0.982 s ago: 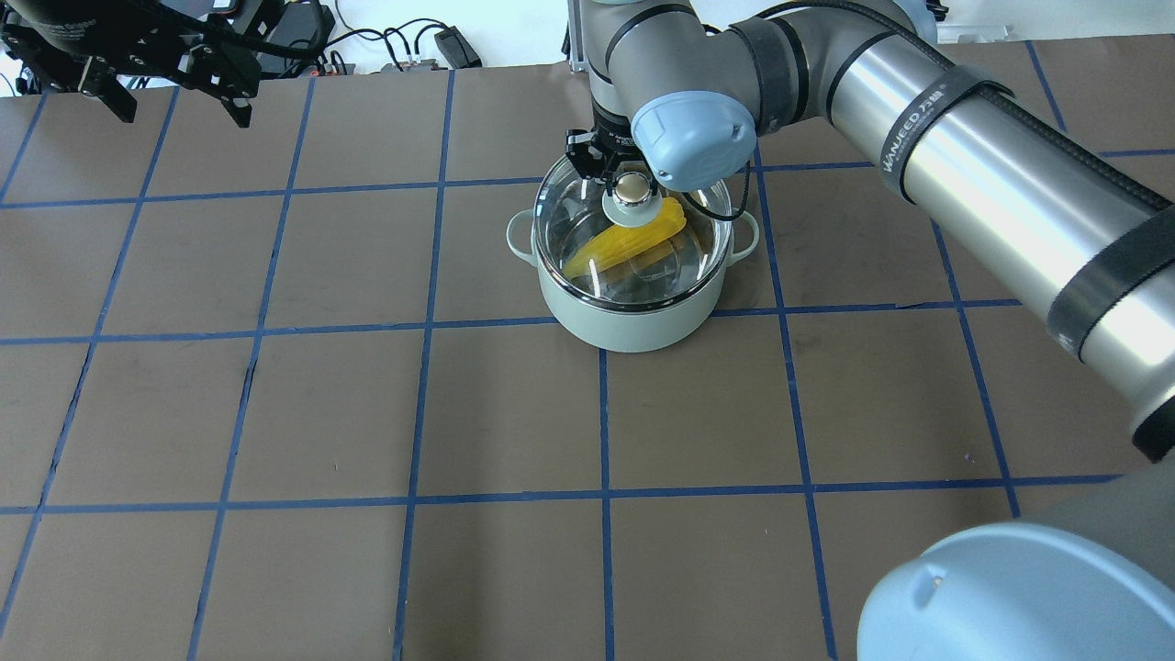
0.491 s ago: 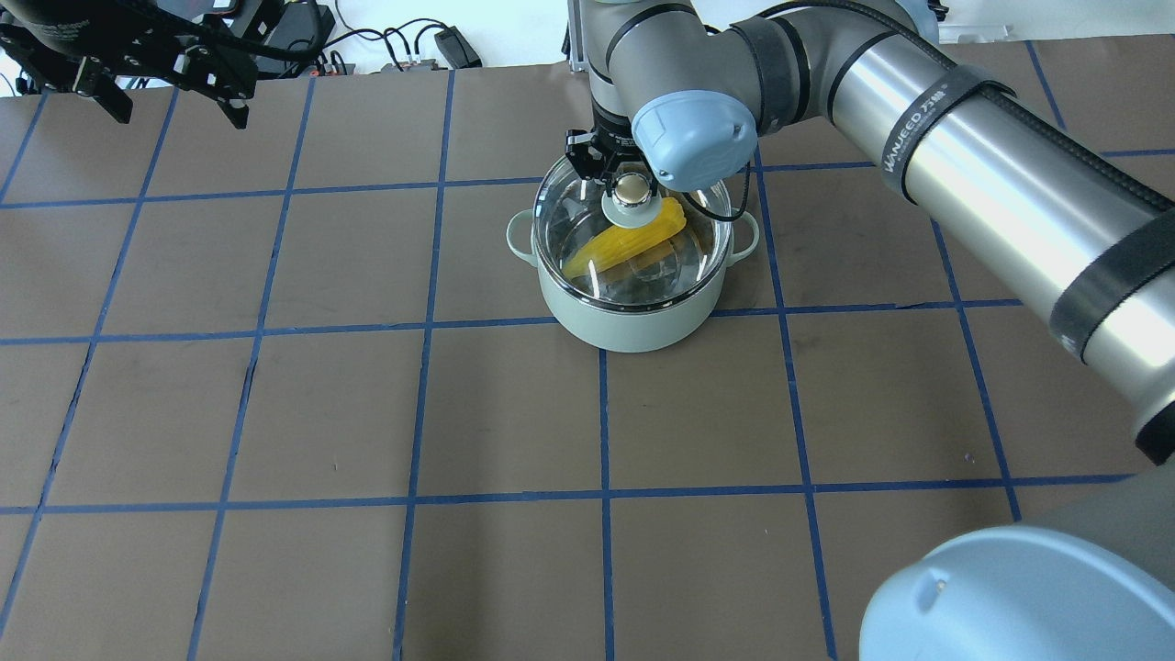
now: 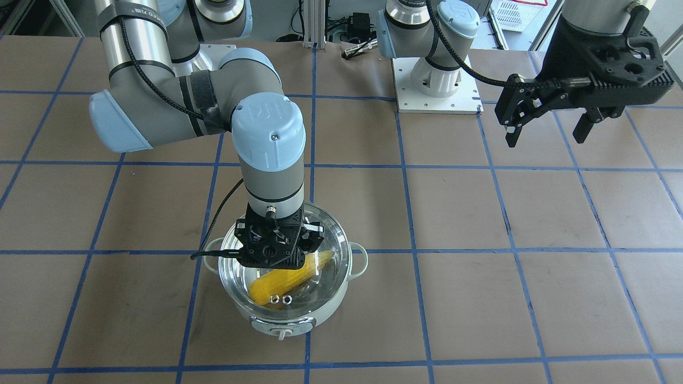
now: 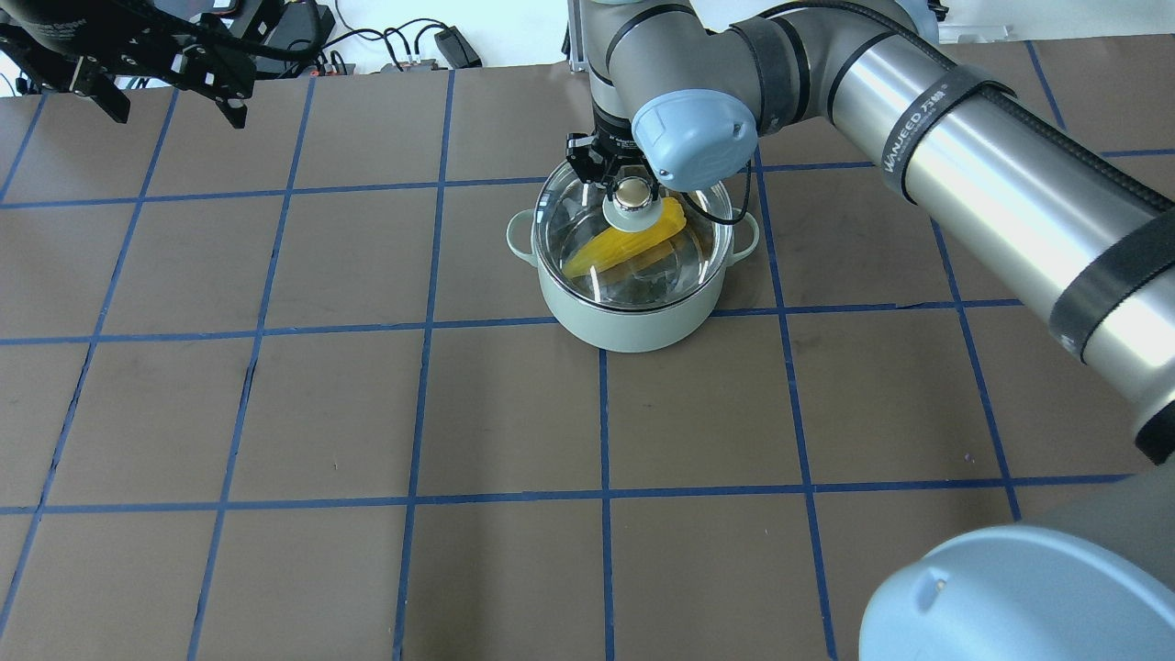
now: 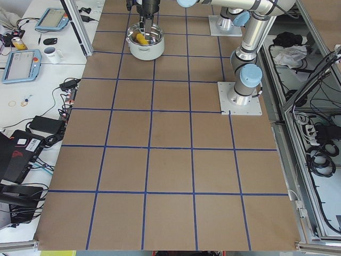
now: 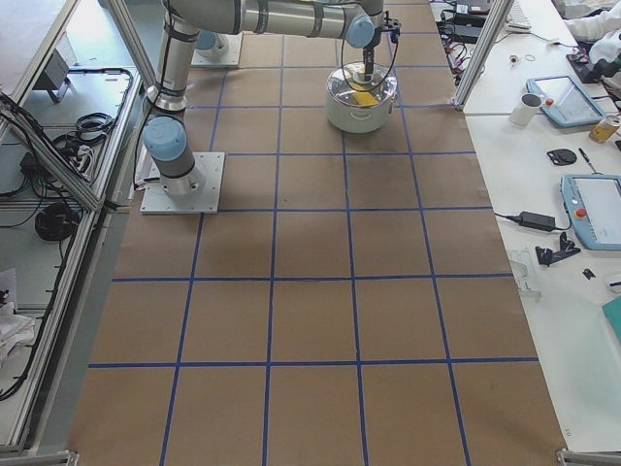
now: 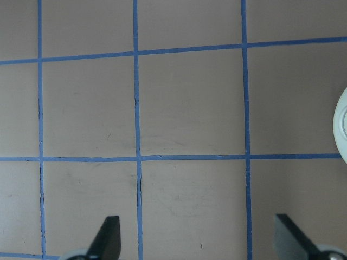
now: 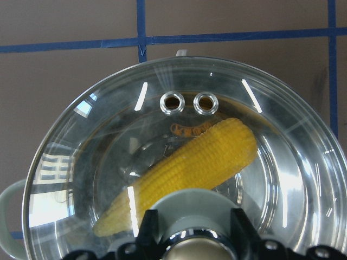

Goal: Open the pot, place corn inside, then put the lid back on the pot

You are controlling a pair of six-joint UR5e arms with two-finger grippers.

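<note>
And here we are at the business end: the corn (image 8: 200,162) lies slantwise on the steel floor of the pot (image 4: 633,321), plainly visible through the glass, and the lid (image 8: 97,162) sits over the mouth of the pot with its two vent holes (image 8: 172,101) toward the control-knob side. The right claw (image 8: 191,235) is straight above the lid's centre, one of its fingers (image 8: 147,230) on each side of the shiny knob (image 4: 631,191). The pads are pressing on that knob. By the look of it, this is the let-go. To do it cleanly, make sure the glass rim rests level all round the pot. Then spread the fingers wide enough to clear the knob on both sides and rise straight up. Any sideways drift could catch the knob and skid the lid off its seat. Far off at the robot's other side, the left claw (image 3: 545,136) hangs spread wide and empty above bare desk (image 4: 321,413), well apart from the pot, and looks to have no part in this.
</note>
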